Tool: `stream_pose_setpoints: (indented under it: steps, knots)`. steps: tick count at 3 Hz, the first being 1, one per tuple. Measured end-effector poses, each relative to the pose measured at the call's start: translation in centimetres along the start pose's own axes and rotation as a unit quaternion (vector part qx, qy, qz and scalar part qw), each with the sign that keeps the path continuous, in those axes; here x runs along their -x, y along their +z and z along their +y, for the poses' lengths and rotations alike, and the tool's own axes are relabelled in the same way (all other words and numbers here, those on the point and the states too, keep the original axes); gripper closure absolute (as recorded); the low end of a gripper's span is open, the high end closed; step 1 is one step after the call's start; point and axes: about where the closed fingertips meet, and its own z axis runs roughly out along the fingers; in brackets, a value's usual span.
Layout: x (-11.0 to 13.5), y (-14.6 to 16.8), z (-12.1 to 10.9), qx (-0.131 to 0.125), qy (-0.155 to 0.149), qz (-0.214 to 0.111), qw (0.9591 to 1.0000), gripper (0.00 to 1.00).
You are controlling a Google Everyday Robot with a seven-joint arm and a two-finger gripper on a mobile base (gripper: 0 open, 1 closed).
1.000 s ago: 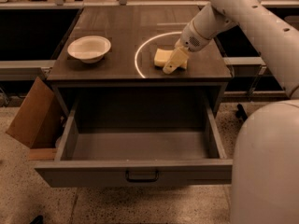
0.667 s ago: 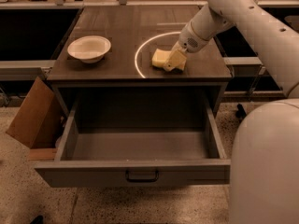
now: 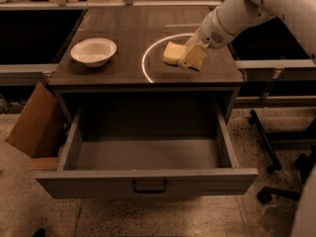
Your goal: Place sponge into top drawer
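Observation:
The sponge (image 3: 171, 53) is a pale yellow block over the right part of the cabinet top, inside a bright ring of light. My gripper (image 3: 190, 58) comes in from the upper right on a white arm, and its cream fingers (image 3: 194, 57) are closed on the sponge's right end. The sponge looks slightly raised off the top. The top drawer (image 3: 148, 180) is pulled wide open below it. Its grey inside is empty, and a dark handle (image 3: 149, 186) sits at the centre of the front panel.
A white bowl (image 3: 93, 51) stands on the left of the cabinet top (image 3: 118, 70). A brown cardboard box (image 3: 32, 125) leans against the cabinet's left side. Chair legs with castors (image 3: 266, 181) are on the floor to the right. My white base just shows at the lower right edge.
The gripper and sponge have moved a little up and to the right above the cabinet top. The drawer and bowl have not moved.

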Motion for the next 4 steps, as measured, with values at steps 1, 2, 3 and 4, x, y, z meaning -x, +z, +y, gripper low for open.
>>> stream_pose_setpoints:
  steps: [1, 2, 3, 4]
  knots:
    - [-1.2, -3.0, 5.0, 0.020, 0.017, -0.013, 0.9996, 1.00]
    - [-1.2, -3.0, 5.0, 0.020, 0.017, -0.013, 0.9996, 1.00]
    - [-2.0, -2.3, 6.6, 0.030, 0.021, -0.011, 0.9993, 1.00]
    - [-3.8, -1.6, 9.7, 0.036, 0.038, 0.005, 0.9986, 1.00]
